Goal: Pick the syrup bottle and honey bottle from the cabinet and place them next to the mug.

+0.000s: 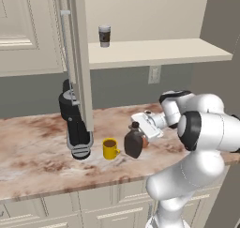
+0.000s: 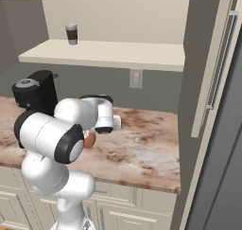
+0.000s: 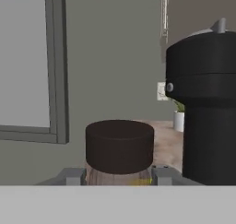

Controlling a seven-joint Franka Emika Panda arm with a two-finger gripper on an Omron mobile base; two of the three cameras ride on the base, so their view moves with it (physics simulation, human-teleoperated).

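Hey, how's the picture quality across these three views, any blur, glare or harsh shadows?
Left base view: flat even light, no glare, no visible shadows under the mug and syrup bottle. Right base view: equally flat, the arm blocks the bottle. Hand view: the syrup bottle's cap sits close and slightly soft-edged.

yellow mug (image 1: 110, 149), dark brown syrup bottle (image 1: 133, 143)

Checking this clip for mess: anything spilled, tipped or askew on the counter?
Nothing stands out. The syrup bottle stands upright beside the mug; the paper cup is upright on the cabinet shelf.
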